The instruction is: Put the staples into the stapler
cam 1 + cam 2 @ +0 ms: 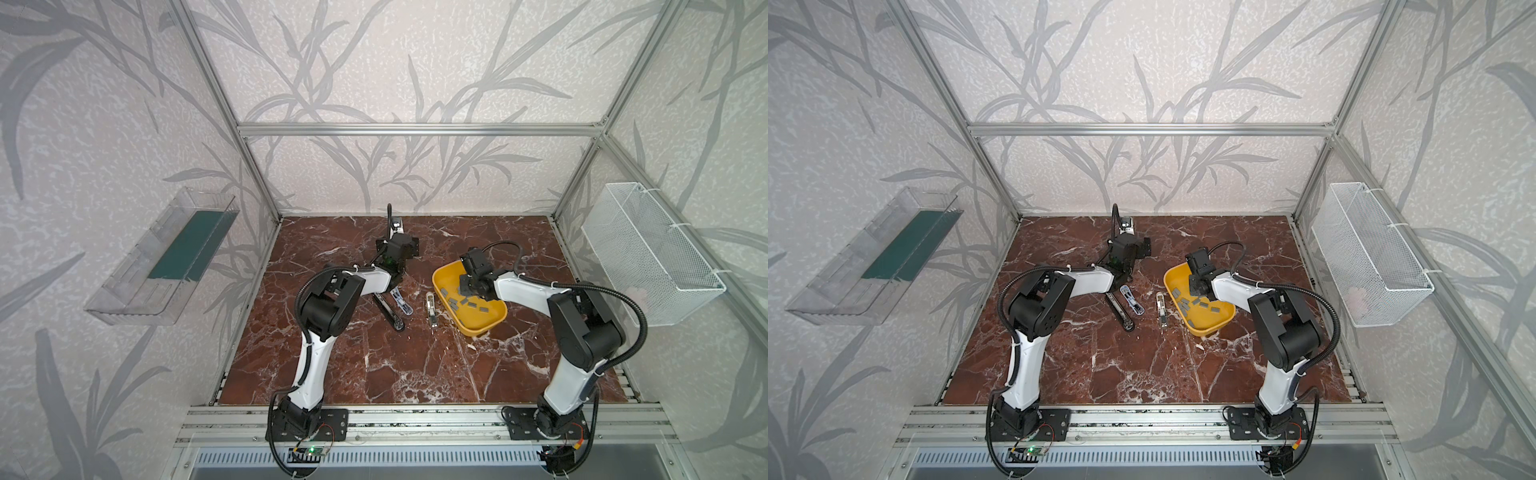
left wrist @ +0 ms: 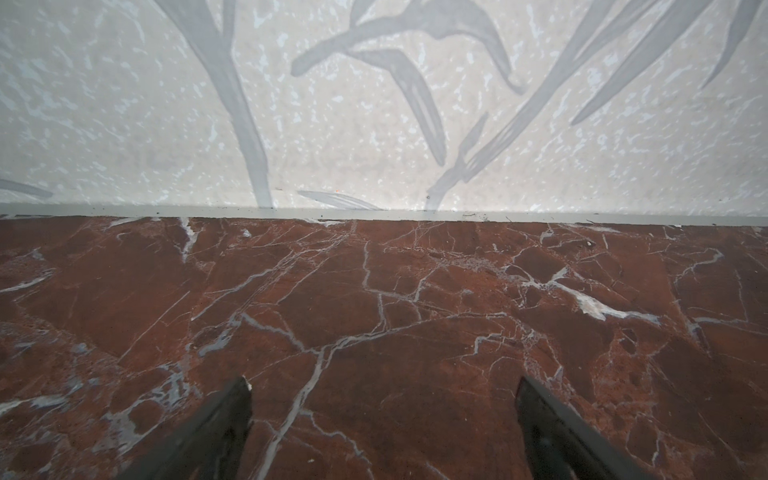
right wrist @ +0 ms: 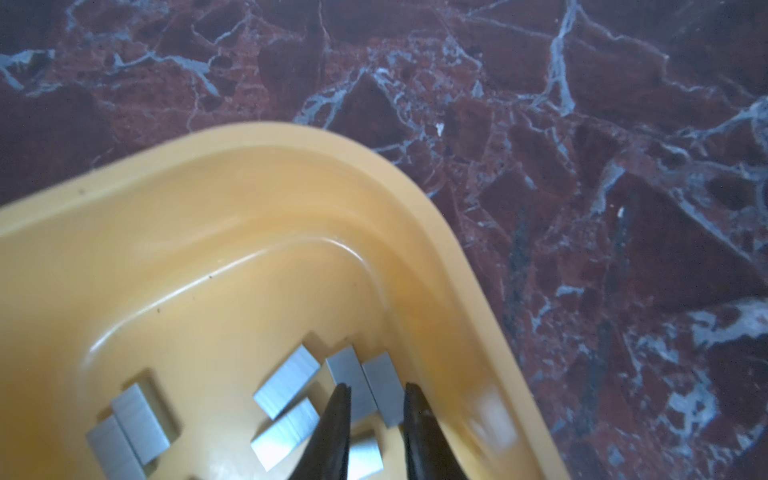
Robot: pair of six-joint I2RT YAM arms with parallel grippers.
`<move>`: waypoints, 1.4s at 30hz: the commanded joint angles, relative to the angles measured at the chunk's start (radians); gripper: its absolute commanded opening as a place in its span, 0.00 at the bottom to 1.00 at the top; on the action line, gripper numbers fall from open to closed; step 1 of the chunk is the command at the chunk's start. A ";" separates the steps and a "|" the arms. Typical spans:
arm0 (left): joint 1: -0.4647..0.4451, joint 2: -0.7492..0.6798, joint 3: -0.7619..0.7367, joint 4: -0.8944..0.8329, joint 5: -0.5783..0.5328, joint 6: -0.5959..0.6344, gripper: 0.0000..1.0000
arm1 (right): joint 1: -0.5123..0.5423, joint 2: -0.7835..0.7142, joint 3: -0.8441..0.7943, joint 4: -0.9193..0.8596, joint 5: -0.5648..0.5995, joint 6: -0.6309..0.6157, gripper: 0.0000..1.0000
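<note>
Right arm is bending high at the elbow, forearm running in toward the middle, wrist pointing down into the yellow tray [image 1: 478, 330]. Right gripper [image 3: 374, 386] is hanging low inside the tray near one rounded corner, tips standing a narrow gap apart. Staples [image 3: 286, 382] are lying flat on the tray floor. Two strips are sitting right between the tips, more are lying to either side and beneath. Can't tell whether the tips are actually pinching a strip.

Left arm is folding at the elbow, forearm pointing at the back wall. Left gripper [image 2: 383, 380] is hovering low over bare marble table [image 2: 374, 291], fingers spread wide, holding nothing.

Black stapler [image 1: 390, 309] is lying hinged open behind the left gripper, under that forearm. Small silver stapler [image 1: 431, 309] is lying just beside the tray, near the right gripper.
</note>
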 commanded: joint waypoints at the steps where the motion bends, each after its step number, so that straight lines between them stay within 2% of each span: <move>1: -0.002 0.002 0.017 -0.001 0.014 0.015 0.99 | -0.013 0.038 0.048 -0.076 0.023 0.009 0.25; 10: -0.003 0.010 0.043 -0.034 0.023 0.013 0.99 | -0.023 0.102 0.112 -0.131 0.027 0.032 0.24; 16: -0.004 0.011 0.046 -0.037 0.029 0.015 0.99 | -0.028 0.101 0.105 -0.145 0.034 0.052 0.19; 24: -0.004 0.014 0.052 -0.041 0.040 0.018 0.99 | -0.028 0.010 0.009 -0.097 -0.012 0.071 0.20; 28: -0.003 0.016 0.056 -0.045 0.048 0.021 0.99 | -0.032 0.022 0.010 -0.088 -0.034 0.066 0.23; 35: -0.003 0.017 0.058 -0.050 0.052 0.021 0.99 | -0.037 -0.039 -0.046 -0.047 -0.026 0.070 0.27; 42: -0.003 0.014 0.052 -0.038 0.050 0.020 0.99 | -0.039 -0.115 -0.069 -0.056 -0.030 0.052 0.27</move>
